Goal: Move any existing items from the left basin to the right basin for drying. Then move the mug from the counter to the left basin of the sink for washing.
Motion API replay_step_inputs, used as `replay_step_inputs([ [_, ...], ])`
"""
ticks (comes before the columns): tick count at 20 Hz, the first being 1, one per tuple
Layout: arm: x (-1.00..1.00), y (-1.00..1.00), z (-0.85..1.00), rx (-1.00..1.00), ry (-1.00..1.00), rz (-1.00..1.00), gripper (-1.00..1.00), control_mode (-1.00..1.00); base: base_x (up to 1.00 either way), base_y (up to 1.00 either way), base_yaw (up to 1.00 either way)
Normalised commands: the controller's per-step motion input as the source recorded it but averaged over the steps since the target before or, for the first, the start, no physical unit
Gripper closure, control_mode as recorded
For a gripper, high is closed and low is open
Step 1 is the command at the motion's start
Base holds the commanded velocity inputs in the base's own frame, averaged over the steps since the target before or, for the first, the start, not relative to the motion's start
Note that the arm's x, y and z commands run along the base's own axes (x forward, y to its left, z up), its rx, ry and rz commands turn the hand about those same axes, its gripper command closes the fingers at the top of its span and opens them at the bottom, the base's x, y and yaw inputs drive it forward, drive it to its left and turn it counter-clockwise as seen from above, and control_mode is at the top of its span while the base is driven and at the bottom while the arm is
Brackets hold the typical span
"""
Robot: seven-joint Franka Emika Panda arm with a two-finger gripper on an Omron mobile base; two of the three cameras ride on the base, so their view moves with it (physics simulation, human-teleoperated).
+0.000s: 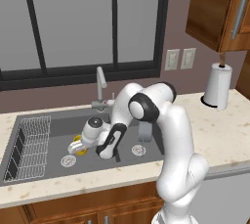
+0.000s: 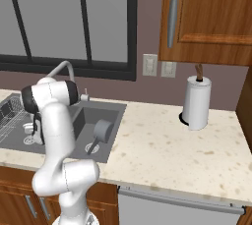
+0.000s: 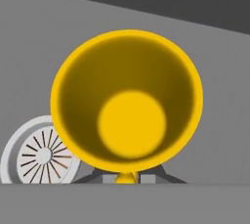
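Gripping the small bright yellow cylindrical mug by its handle, gripper fingers closed on it near the left basin's drain; looks light, rigid, slippery.

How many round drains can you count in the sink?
2: one in the left basin, drain below the hand; one in the right basin, drain before the grey cup.

Paper towel roll upright on its holder, wall outlets, dark-framed window, wooden upper cabinet
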Motion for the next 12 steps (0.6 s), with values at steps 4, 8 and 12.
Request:
replay_step_inputs([
  [4, 0.01, 0.00, -0.11, 0.00, 0.00, 0.00, -1.00, -1.00, 0.00, 0.00, 0.00],
  [8, 0.00, 0.00, 0.01, 0.00, 0.00, 0.00, -1.00, -1.00, 0.00, 0.00, 0.00],
  [12, 0.00, 0.00, 0.08, 0.00, 0.00, 0.00, -1.00, -1.00, 0.00, 0.00, 0.00],
])
